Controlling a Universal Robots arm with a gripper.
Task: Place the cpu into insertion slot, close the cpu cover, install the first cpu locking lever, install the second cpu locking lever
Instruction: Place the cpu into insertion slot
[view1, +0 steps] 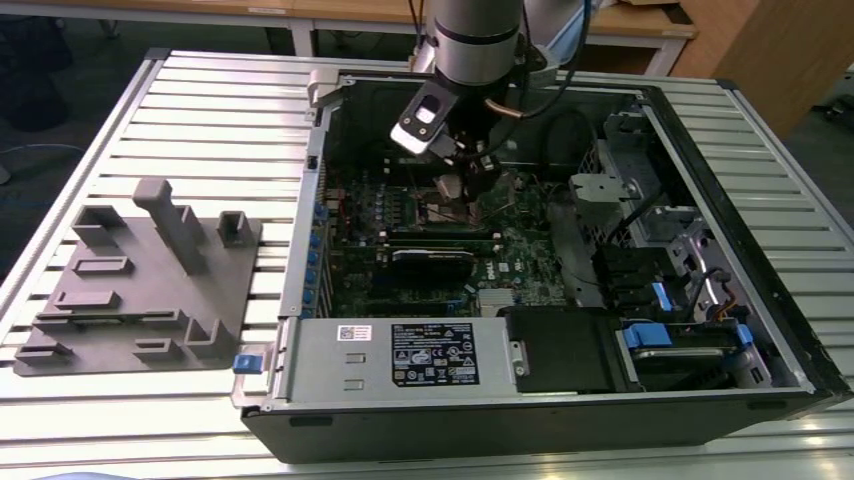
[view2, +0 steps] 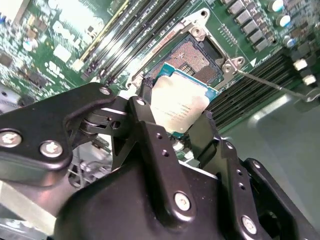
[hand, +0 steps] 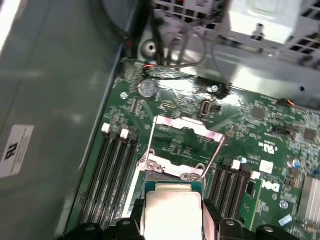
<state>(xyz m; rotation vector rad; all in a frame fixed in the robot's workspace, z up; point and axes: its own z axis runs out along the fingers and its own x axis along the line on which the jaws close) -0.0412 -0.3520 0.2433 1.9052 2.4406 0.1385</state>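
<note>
Because the socket (view2: 197, 55) lies open, with the cpu cover (hand: 187, 127) swung back off it and the thin wire levers (hand: 150, 142) angled up beside it, nothing stands between the cpu (view2: 186, 100) and its seat. The gripper (view2: 176, 109) has its two black fingers (view2: 150, 125) closed against opposite edges of the cpu. It pinches the chip by the sides, so the silvery top faces the cameras and the underside is free to meet the socket's contacts. In both wrist views the chip hangs near the socket's edge and apart from it. In the second wrist view it looks tilted relative to the board, though how much is hard to judge. So the cpu is in the gripper, above the green board (hand: 270, 125), and not yet in the slot. The first step of the task appears to be in hand, with the cover and both levers not yet dealt with.

In the exterior view the arm (view1: 474, 40) reaches down into the open computer case (view1: 534, 425). The case lies on its side on the slatted counter (view1: 200, 110), presumably so that the board faces up and the chip can go in from above. Rows of memory slots (hand: 112, 170) flank the socket closely, leaving the fingers little room. A grey fixture (view1: 147, 280) sits on the counter at the exterior view's left, apart from the case.
</note>
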